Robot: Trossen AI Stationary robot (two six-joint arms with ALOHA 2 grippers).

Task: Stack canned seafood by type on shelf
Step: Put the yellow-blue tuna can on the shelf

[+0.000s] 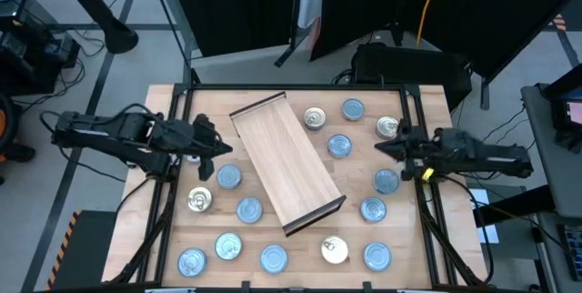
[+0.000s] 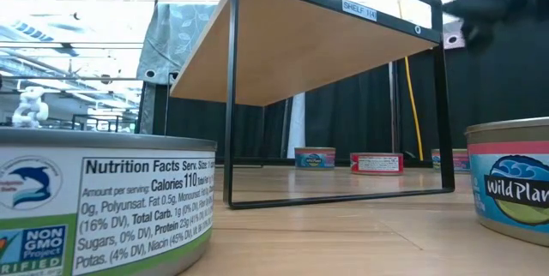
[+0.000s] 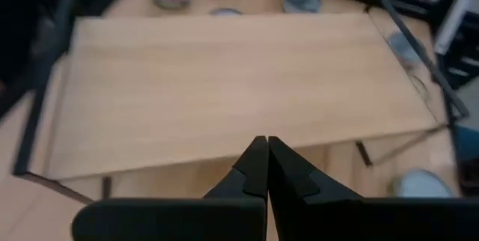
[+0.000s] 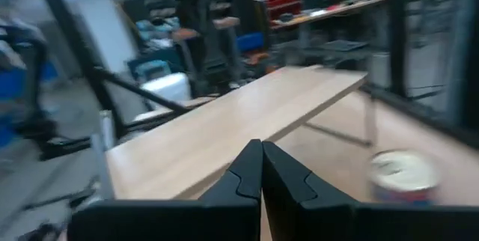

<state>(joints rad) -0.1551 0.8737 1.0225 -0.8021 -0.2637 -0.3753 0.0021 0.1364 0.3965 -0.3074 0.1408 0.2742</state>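
Note:
The shelf [image 1: 286, 164] is a long light-wood board lying diagonally mid-table; in the low view the shelf [image 2: 334, 36] stands raised on a thin dark frame. Several tins lie around it on the tabletop, most with light-blue tops [image 1: 339, 146], a few with silvery-gold tops [image 1: 315, 117]. My left gripper [image 1: 221, 148] hovers shut off the shelf's left side, and in the left wrist view the shut fingers [image 3: 267, 159] point over the board [image 3: 224, 84]. My right gripper [image 1: 379, 147] hovers shut to the shelf's right, among tins, and faces the shelf [image 4: 247, 121] with a gold-topped tin [image 4: 404, 175] beside it.
Blue-topped tins [image 1: 228, 177] [image 1: 249, 209] sit near my left gripper, with a gold-topped one [image 1: 199, 201] beside them. Other tins [image 1: 386, 181] [image 1: 388, 127] flank my right gripper. Dark frame rails [image 1: 423, 193] run along the table's sides. Two tins [image 2: 103, 199] [image 2: 515, 190] stand close to the low camera.

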